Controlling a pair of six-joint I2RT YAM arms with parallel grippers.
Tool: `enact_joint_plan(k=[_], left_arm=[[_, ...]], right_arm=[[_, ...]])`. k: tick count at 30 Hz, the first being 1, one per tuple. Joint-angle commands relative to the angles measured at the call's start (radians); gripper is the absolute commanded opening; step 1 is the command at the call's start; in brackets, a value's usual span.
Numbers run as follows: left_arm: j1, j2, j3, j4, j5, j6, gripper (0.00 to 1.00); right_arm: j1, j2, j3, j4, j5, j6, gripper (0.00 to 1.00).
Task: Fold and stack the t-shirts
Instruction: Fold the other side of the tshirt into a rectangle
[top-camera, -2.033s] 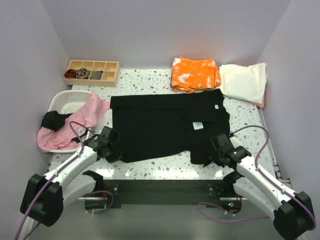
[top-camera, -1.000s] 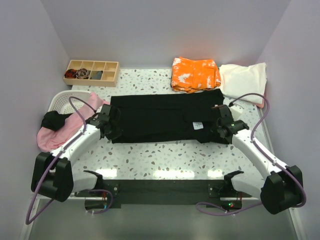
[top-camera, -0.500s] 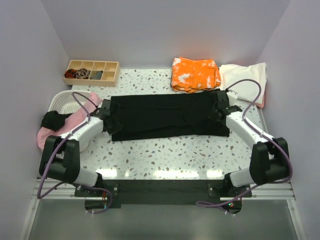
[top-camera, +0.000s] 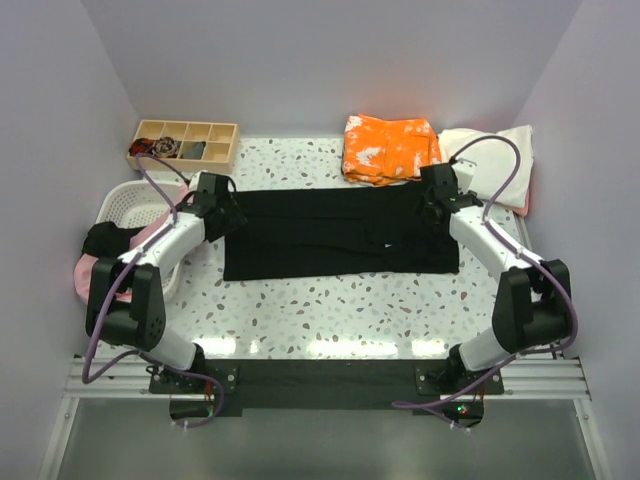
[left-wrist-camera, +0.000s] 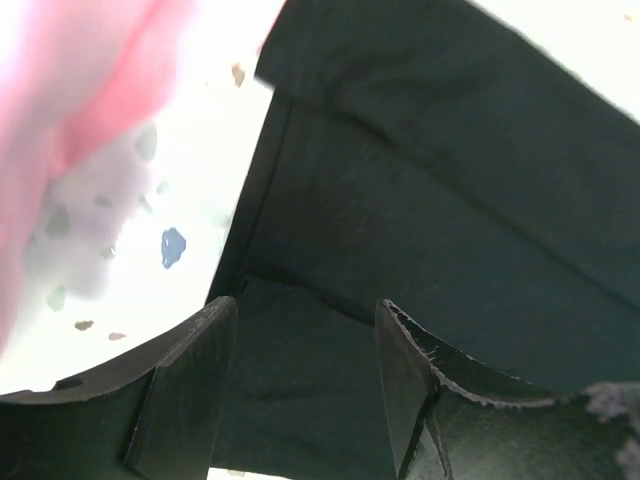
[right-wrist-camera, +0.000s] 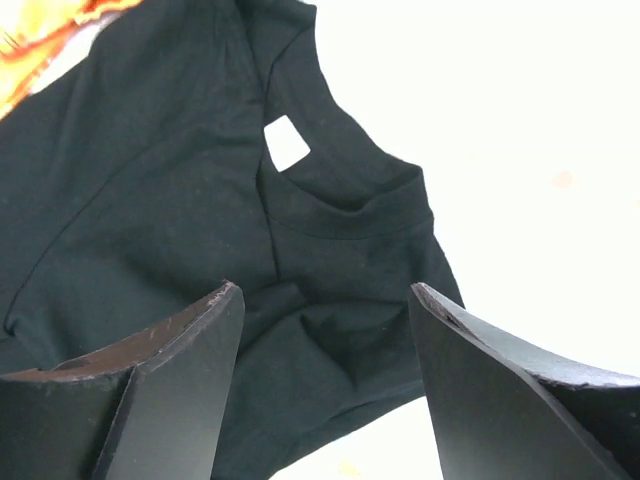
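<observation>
The black t-shirt (top-camera: 340, 235) lies folded into a long band across the middle of the table. My left gripper (top-camera: 222, 208) hovers open over its far left corner, nothing between the fingers; the left wrist view shows the gripper (left-wrist-camera: 305, 310) above layered black cloth (left-wrist-camera: 450, 200), with pink cloth (left-wrist-camera: 90, 90) alongside. My right gripper (top-camera: 432, 205) stands open over the far right end; in the right wrist view the gripper (right-wrist-camera: 325, 290) sits above the collar with its white label (right-wrist-camera: 286, 142). The orange t-shirt (top-camera: 390, 148) and the cream t-shirt (top-camera: 490, 165) lie folded at the back right. A pink t-shirt (top-camera: 84, 278) drapes from the basket.
A white slotted basket (top-camera: 125, 200) stands at the left edge with a dark garment (top-camera: 100, 240) in it. A wooden compartment tray (top-camera: 185, 143) sits at the back left. Purple walls close in the table on three sides.
Both grippers carried the black shirt's near edge to about its middle, folding over roughly a third, then opened and let go of the cloth.
</observation>
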Motion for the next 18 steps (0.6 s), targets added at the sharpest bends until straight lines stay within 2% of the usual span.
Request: enact_joint_plan(k=[1,6,9,14,18], left_arm=[[0.008,-0.069,0.056,0.050,-0.034,0.063,0.63],[0.008,-0.071,0.063,0.113,0.128,0.095,0.63],[0.008,-0.065,0.030,0.173,0.212,0.080,0.64],[0.007,-0.051,-0.019,0.248,0.361,0.043,0.68],[-0.006,-0.074,-0.053,0.291,0.389,0.040,0.73]], right_arm=[[-0.003,-0.084,-0.019,-0.012,0.055,0.004,0.72],[-0.004,-0.139,-0.097,0.034,-0.061,0.053,0.75],[-0.003,-0.154,-0.116,0.039,-0.090,0.056,0.75],[-0.004,-0.180,-0.140,0.047,-0.153,0.039,0.82],[-0.004,-0.209,-0.177,0.059,-0.213,0.031,0.84]])
